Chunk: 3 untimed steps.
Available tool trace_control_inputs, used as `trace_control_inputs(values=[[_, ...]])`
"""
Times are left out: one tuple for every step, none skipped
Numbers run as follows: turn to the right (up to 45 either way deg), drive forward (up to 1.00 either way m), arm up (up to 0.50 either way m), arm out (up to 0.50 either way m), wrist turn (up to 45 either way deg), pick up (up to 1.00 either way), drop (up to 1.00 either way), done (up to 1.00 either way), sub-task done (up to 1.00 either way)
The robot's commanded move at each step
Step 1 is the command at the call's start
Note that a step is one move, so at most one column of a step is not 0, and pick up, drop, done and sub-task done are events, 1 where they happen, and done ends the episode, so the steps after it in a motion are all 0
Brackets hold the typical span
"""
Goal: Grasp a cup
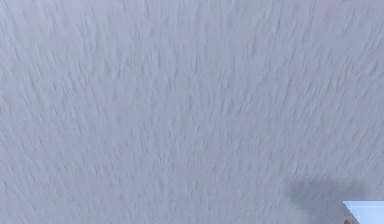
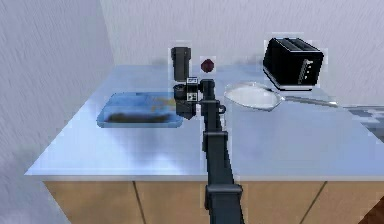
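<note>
Cup (image 2: 180, 60): dark, upright, at the back of the counter (image 2: 300, 140) near the wall, seen just above the end of the arm (image 2: 215, 160). The fingers (image 2: 178, 97) show right under it in the arm side view. We can't tell their state, nor whether they hold anything, since cup & counter lie right behind them.

We judge the step in hand to be the final approach. To do it well we'd come in level at approx. the cup's mid-height w/ the cup centred btw. the fingers. We'd go slow, as a tall narrow cup prob. tips at a nudge. We'd keep clear of the small dark round thing (image 2: 208, 65) just beside the cup and of the blue basin (image 2: 130, 108) near the fingers. Toaster (image 2: 292, 62) & white long-handled pan (image 2: 255, 95) stand off to the side.

Hard to make out: whether the fingers touch the cup or stop short. The cup's base seems partly covered by the arm's end. The forward view gives a grey wall (image 1: 190, 100) & a pale corner (image 1: 368, 212) cut off at the edge, poss. the counter.
</note>
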Motion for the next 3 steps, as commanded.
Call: trace_control_inputs(values=[[0.0, 0.0, 0.0, 0.0, 0.0, 1.0, 0.0, 0.0, 0.0], [0.0, 0.0, 0.1, 0.0, 0.0, 0.0, 0.0, 0.0, 0.0], [0.0, 0.0, 0.0, 0.0, 0.0, 0.0, 0.0, 1.0, 0.0]])
